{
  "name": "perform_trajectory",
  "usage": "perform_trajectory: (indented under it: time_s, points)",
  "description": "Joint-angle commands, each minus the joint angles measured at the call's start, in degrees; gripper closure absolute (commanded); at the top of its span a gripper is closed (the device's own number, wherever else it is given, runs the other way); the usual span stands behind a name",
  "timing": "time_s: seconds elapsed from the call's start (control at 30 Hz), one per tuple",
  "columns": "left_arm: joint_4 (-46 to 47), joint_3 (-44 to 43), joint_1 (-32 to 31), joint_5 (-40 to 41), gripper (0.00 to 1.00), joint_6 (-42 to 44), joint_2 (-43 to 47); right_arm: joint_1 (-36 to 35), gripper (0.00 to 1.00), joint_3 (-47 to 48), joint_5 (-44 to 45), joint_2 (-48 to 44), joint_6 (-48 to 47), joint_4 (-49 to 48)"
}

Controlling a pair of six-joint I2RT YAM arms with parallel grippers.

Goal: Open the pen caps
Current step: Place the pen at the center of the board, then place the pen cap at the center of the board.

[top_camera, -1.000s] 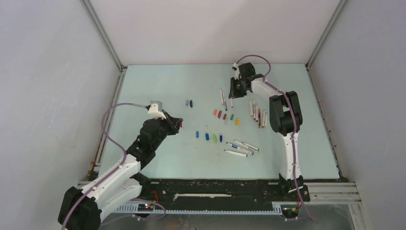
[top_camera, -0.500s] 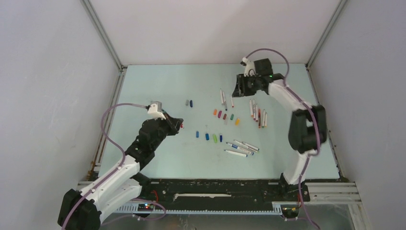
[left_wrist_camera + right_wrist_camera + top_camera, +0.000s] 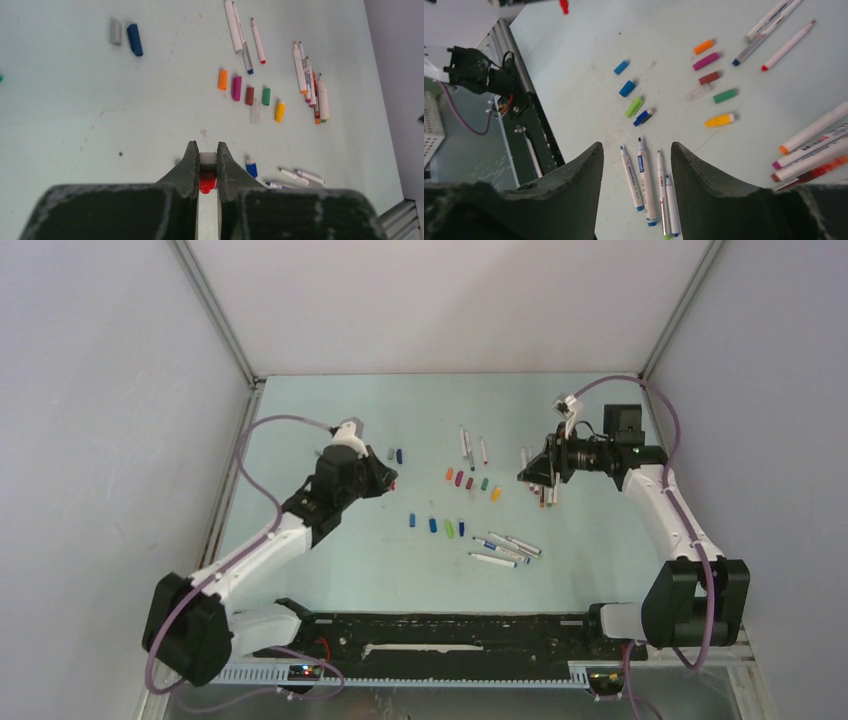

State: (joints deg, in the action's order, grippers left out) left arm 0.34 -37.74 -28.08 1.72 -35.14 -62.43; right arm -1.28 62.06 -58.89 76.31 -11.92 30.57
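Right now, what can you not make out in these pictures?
Left wrist: red piece in the left pincer; its fingers hide whether it is a cap.
Right wrist: pens at the right, cut off by the edge.
Top external: the same pens, partly hidden by the right pincer.

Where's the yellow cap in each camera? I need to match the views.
Top external: yellow cap, mid-frame, right end of the upper row.
Left wrist: right of centre, ending the same row.
Right wrist: right of centre, lowest of that row.
Shared landmark: green cap beside it.
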Motion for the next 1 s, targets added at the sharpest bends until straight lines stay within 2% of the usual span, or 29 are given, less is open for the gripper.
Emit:
perform_trajectory:
  time_s: [0.0, 0.27, 0.5, 0.73, 0.97]
  points:
    - [-9.8, -13.17, 0.39, -0.79, 0.93, 4.76, -10.44, 0.78, 0.46, -2.06, -5.9, -1.65, -3.45, -0.6]
    - [-22.87, -35.93, 0.39, 0.85, 0.94, 9.57, -34.04, 0.77, 0.46, -2.09, -8.12, -2.83, -4.87, 0.66]
    - [-31.58, -52.62, 0.39, 2.93, 0.92, 10.36, -48.97, 2.59, 0.46, -2.06, -9.55, -4.53, -4.95, 0.99]
    - [-34.71, -61.28, 0.61, 3.44, 0.89, 10.86, -56.93, 2.61, 0.46, -2.05, -9.98, -4.58, -4.62, 0.99]
    - [-36.43, -65.5, 1.51, 3.64, 0.87, 11.66, -61.78, 2.7, 0.46, -2.05, -9.98, -4.36, -4.55, 1.12]
